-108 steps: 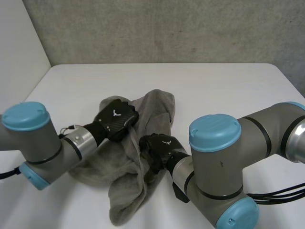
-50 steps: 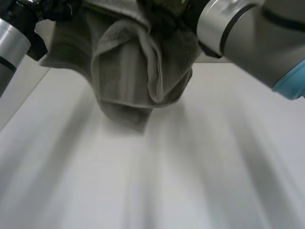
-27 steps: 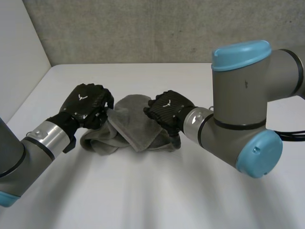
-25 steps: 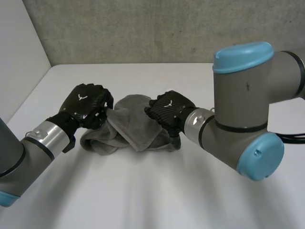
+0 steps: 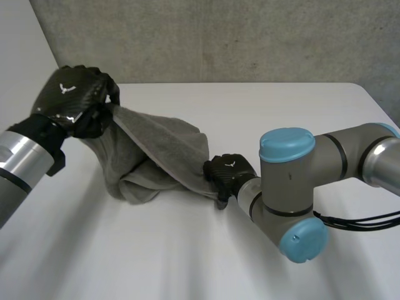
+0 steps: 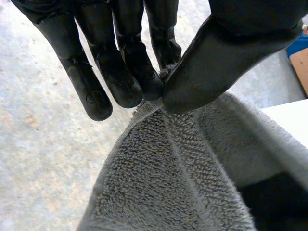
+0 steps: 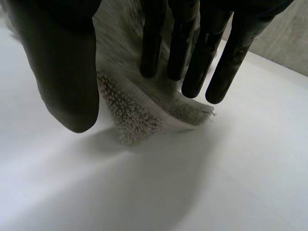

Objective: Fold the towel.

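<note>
While a corner of the towel (image 5: 156, 147) is pinched high betw. thumb & fingers of the left hand (image 5: 74, 100), the bulk sags onto the table (image 5: 294, 106). The low edge is clasped by the right hand (image 5: 228, 174). Slip is risked if overstretched.

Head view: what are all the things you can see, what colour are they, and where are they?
towel: one, grey, stretched between the two hands, its middle sagging in a heap on the table.
table: one, white, under everything.
wall: one, grey and speckled, behind the table's far edge.
left arm: one, grey, at the table's left side.
right arm: one, grey with light-blue caps, over the table's right side.
left hand: one, black, raised high, pinching the towel's edge between thumb and fingers.
right hand: one, black, low near the table, holding the towel's other end.
</note>
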You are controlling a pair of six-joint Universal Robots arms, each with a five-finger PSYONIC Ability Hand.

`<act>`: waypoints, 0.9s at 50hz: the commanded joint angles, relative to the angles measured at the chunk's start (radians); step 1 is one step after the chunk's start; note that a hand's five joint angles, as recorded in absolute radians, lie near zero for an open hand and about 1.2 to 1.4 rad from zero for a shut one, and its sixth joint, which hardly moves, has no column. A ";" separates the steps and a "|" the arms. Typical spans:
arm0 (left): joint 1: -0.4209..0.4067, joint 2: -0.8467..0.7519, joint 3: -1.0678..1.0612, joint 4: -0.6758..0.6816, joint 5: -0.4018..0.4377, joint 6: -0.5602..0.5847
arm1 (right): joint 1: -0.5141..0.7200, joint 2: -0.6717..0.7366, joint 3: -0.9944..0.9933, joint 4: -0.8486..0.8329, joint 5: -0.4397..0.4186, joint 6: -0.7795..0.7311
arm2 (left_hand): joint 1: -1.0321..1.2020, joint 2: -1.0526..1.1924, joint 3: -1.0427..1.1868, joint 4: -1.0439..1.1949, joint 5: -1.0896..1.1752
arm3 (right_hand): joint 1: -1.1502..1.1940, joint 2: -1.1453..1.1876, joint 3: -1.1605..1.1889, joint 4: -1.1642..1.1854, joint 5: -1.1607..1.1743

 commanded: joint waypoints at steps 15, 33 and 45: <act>0.056 0.014 -0.027 -0.025 0.006 -0.003 | -0.003 0.098 -0.162 0.017 0.002 -0.004 | 0.158 0.052 0.056 0.042 0.069 | 0.789 0.789 0.777 0.779 0.775; 0.088 0.062 0.220 -0.042 -0.019 -0.086 | -0.221 -0.472 -0.485 0.305 -0.069 -0.082 | 0.158 0.052 0.056 0.042 0.069 | 0.789 0.789 0.777 0.779 0.775; 0.090 0.086 0.362 -0.097 -0.016 -0.218 | -0.224 -0.336 -0.726 0.631 -0.080 -0.249 | 0.158 0.052 0.056 0.042 0.069 | 0.789 0.789 0.777 0.779 0.775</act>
